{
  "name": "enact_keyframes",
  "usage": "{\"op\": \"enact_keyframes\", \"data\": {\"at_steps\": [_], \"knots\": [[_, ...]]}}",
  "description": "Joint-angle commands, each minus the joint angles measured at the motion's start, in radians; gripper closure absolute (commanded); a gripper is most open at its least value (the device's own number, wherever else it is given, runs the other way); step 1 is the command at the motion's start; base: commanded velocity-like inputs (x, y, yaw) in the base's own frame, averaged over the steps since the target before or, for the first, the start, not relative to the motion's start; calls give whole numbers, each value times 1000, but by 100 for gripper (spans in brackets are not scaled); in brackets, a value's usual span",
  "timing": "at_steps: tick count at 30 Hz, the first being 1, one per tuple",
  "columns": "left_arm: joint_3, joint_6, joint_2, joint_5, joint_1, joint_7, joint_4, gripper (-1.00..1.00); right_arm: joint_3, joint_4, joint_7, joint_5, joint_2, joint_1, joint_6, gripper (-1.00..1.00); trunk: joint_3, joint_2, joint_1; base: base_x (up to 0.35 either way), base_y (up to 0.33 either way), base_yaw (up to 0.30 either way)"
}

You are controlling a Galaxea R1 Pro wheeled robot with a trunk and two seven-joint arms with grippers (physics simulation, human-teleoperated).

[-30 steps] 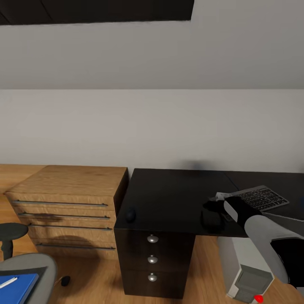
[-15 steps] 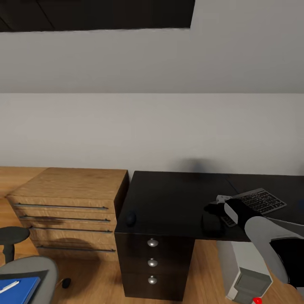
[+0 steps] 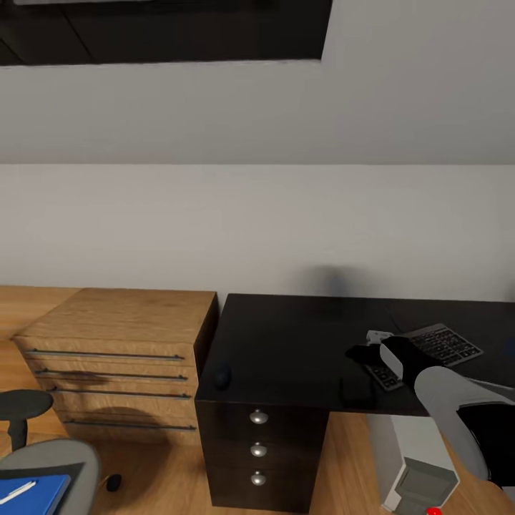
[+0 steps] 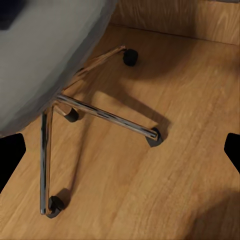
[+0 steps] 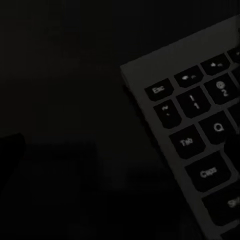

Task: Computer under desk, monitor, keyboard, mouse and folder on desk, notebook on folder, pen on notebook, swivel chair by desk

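The right claw [image 3: 357,353] is hovering low over the glossy black bench [image 3: 286,343], right at the near-left corner of the keyboard [image 3: 429,350], and whether its fingers are spread or pressed together I cannot tell; the right wrist view is showing that same keyboard corner lying flat on the dark top. Further left, the mouse [image 3: 222,374] is sitting near the bench's front-left edge above the knobbed drawers [image 3: 258,450], with the computer [image 3: 418,486] standing on the floor under the bench. At the lower left, the blue folder [image 3: 28,493] is lying on the swivel chair [image 3: 64,461], whose chrome base the left wrist view is looking down on.
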Motion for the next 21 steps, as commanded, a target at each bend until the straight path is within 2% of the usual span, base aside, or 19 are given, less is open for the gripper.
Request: {"op": "enact_keyframes", "data": {"at_steps": [1,10,13,21], "knots": [[-9,0,0,2,0,8,-1,-100,8,-2,1,-7,-1,0,5,-100,2,7,-4,0,0,0],[-9,2,1,2,0,8,-1,-100,8,-8,0,-7,-3,0,1,-100,30,70,-38,0,0,0],[-10,16,1,1,0,8,-1,-100,8,-35,-3,-7,-3,0,-23,-100,40,91,-50,0,0,0],[-11,102,2,-1,0,7,-1,-100,8,-85,-4,-8,-4,2,-55,-100,40,91,-50,0,0,0]]}}
